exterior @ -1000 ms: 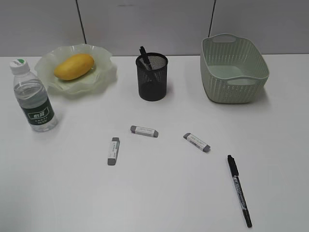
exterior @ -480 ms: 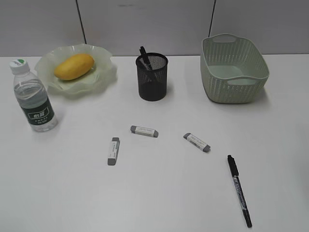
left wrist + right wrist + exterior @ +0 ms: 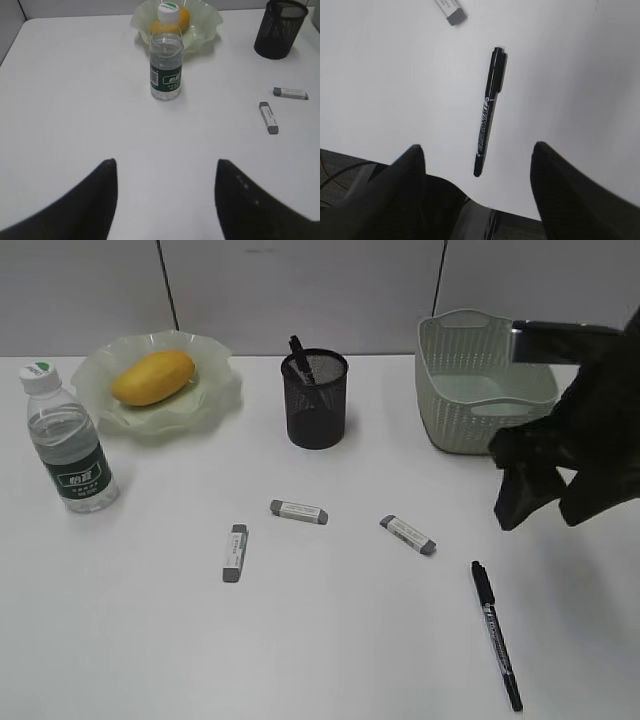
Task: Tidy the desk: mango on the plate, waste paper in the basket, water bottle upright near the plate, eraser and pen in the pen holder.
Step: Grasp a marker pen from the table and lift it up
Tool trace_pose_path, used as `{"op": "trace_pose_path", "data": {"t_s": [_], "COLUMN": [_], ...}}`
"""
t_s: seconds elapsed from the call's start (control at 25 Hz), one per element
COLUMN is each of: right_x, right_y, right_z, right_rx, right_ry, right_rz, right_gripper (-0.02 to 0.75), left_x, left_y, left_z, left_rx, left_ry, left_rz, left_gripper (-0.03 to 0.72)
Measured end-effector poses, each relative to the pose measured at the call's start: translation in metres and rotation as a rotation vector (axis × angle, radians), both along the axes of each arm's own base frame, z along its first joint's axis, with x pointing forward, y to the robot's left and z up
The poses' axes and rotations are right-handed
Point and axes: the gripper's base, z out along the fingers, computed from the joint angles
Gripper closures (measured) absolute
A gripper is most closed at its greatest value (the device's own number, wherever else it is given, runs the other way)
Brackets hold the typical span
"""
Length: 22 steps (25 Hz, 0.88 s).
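**Right gripper above the loose pen**

Right gripper [image 3: 477,152] hovers with jaws spread, empty; the pen [image 3: 489,111] lies flat on the desk [image 3: 330,640] between its fingers, at 12 o'clock from the tips. Left gripper [image 3: 165,175] is likewise spread and empty; the upright bottle [image 3: 166,55] stands at its 12 o'clock, well apart, before the plate [image 3: 210,22] holding the mango [image 3: 152,377].

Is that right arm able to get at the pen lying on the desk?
Probably yes: the right gripper is open above the pen, with only bare desk around it.
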Motion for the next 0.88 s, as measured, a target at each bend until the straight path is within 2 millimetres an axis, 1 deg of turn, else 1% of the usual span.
{"op": "trace_pose_path", "data": {"t_s": [0.16,0.32,0.44,0.52,0.6,0.88], "right_x": [0.013,0.022,0.025,0.027,0.028,0.031], "right_y": [0.005,0.011,0.02,0.023,0.024,0.02], "right_z": [-0.033,-0.067,-0.084,-0.093,-0.1,-0.11], "right_rx": [-0.028,-0.052,-0.05,-0.052,-0.058,-0.111], "right_ry": [0.074,0.136,0.137,0.144,0.155,0.141], "right_rz": [-0.007,-0.005,-0.007,-0.018,-0.032,-0.056], "right_gripper": [0.217,0.223,0.262,0.294,0.306,0.33], "left_x": [0.0,0.0,0.0,0.0,0.0,0.0], "left_y": [0.0,0.0,0.0,0.0,0.0,0.0], "left_z": [0.0,0.0,0.0,0.0,0.0,0.0], "left_rx": [0.002,0.002,0.003,0.003,0.003,0.002], "left_ry": [0.0,0.0,-0.001,-0.002,-0.002,-0.003], "left_rz": [0.0,0.0,0.001,0.001,0.001,0.001], "left_gripper": [0.229,0.229,0.229,0.229,0.23,0.236]}}
